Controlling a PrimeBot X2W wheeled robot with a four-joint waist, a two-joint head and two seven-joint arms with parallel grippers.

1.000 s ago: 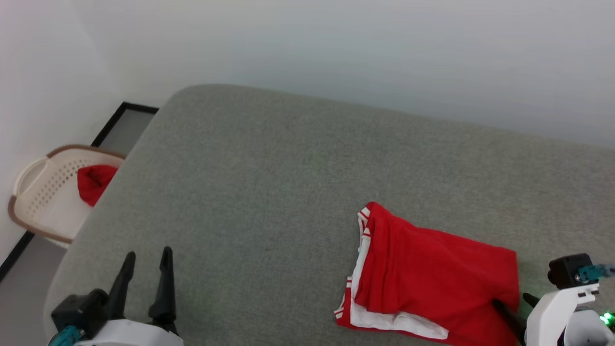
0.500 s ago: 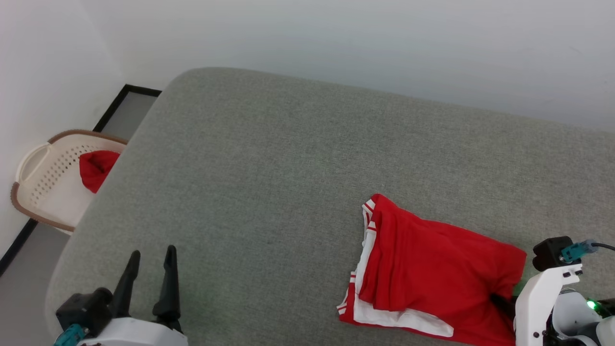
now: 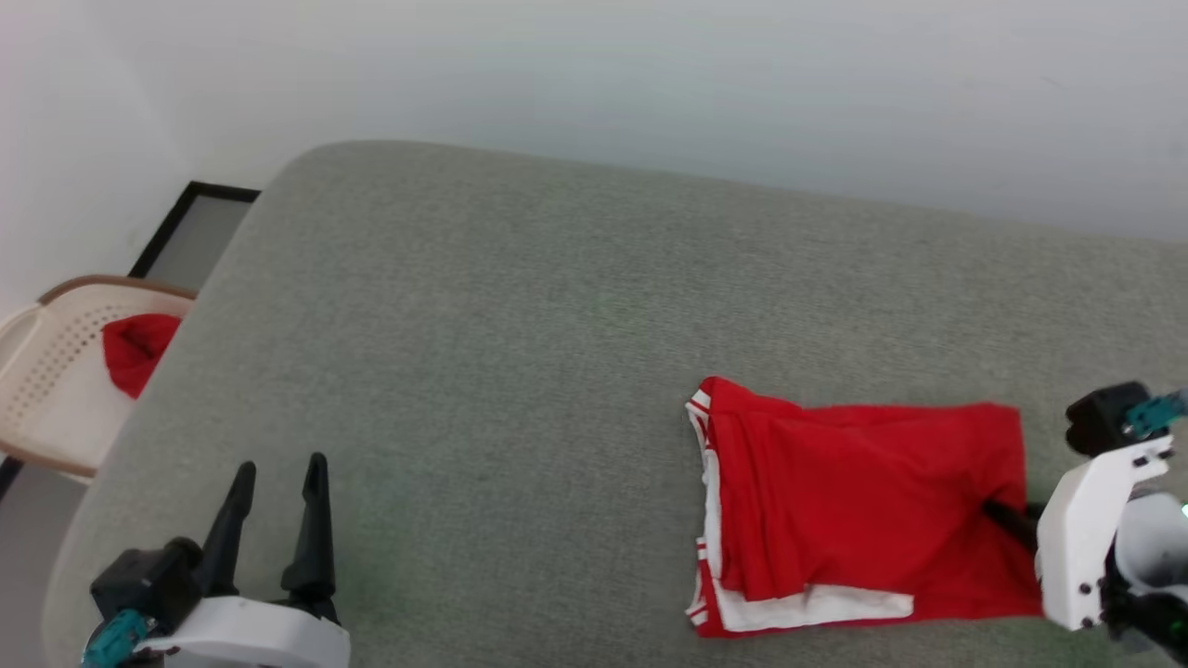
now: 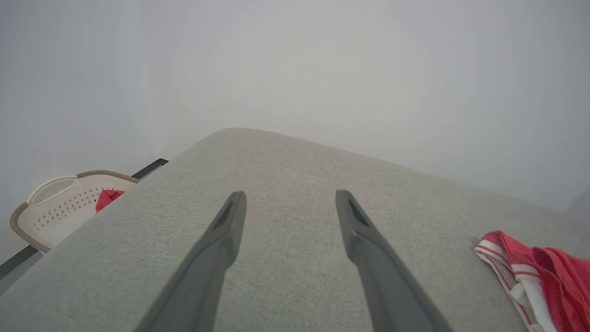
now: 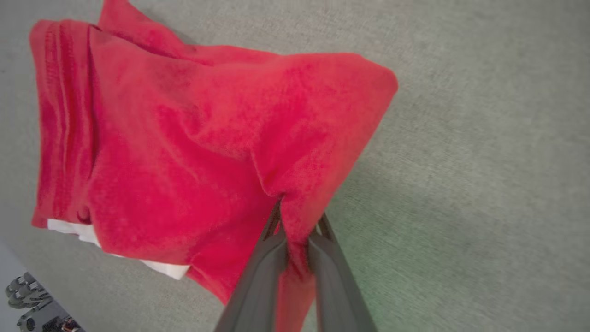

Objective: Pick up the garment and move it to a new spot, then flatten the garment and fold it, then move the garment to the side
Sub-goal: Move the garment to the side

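Note:
The garment, a folded red shirt with white, red-striped trim along its left and near edges, lies on the right part of the grey padded surface. My right gripper is at its right edge. In the right wrist view the right gripper is shut on a pinched fold of the garment, which bunches up between the fingers. My left gripper rests open at the lower left, far from the shirt. The left gripper has nothing between its fingers, and the garment's striped trim lies to its right.
A cream perforated basket stands on the floor past the surface's left edge, with a small plain red cloth in it. A pale wall runs behind the surface. The surface's left corner is rounded.
My right gripper has shut on the garment's right edge, and that edge has swung toward the far side, squaring the shirt. The head view has shifted. The left gripper stays open.

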